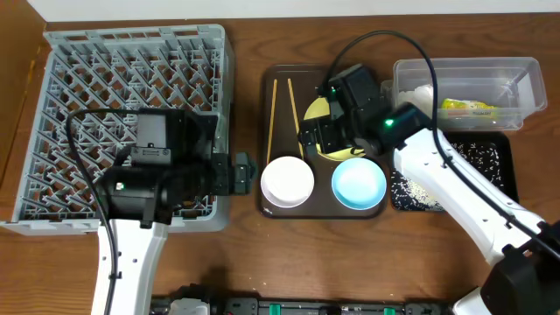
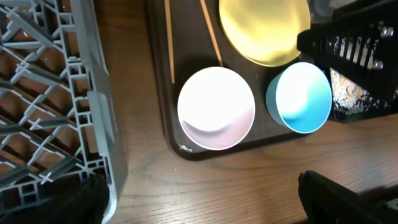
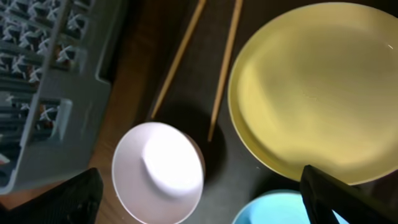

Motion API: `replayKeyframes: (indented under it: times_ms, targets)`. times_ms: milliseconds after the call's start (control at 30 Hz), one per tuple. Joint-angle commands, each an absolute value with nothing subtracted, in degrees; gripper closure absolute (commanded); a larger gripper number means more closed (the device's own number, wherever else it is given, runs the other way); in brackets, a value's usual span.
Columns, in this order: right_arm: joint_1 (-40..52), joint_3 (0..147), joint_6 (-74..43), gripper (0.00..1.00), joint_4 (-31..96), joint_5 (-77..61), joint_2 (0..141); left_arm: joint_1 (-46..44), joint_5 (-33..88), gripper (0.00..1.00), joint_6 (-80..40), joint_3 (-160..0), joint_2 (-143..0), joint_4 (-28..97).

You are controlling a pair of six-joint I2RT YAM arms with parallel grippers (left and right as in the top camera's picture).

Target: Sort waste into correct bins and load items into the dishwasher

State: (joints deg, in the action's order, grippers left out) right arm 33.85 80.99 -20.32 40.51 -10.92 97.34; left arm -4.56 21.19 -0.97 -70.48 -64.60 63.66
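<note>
One wood-grain table [image 1: 289, 254] holds grey rack [image 1: 131, 79] and brown tray [image 1: 282, 105].

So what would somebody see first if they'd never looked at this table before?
Probably the big grey dish rack on the left, the largest thing there. Next comes the dark brown tray in the middle. A white-pink bowl and a light blue bowl sit side by side at its near edge, with a yellow plate behind them, partly hidden under the right arm.
</note>
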Motion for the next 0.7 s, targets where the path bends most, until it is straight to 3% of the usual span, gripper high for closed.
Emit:
replayKeyframes:
  times_ms: [0,267,667]
  targets:
    - [33.0,82.1,-20.8,0.01,41.8,-12.5,96.6,-4.9,19.9,0.02,0.4,-71.2,-64.3,63.8]
    - [34.9,82.0,-20.8,0.01,47.9,-18.7,96.6,-4.9,19.9,0.02,0.4,-71.2,-64.3,63.8]
    - [32.5,82.1,-7.1,0.01,49.7,-15.9,91.2,-4.9,19.9,0.02,0.4,-71.2,-64.3,63.8]
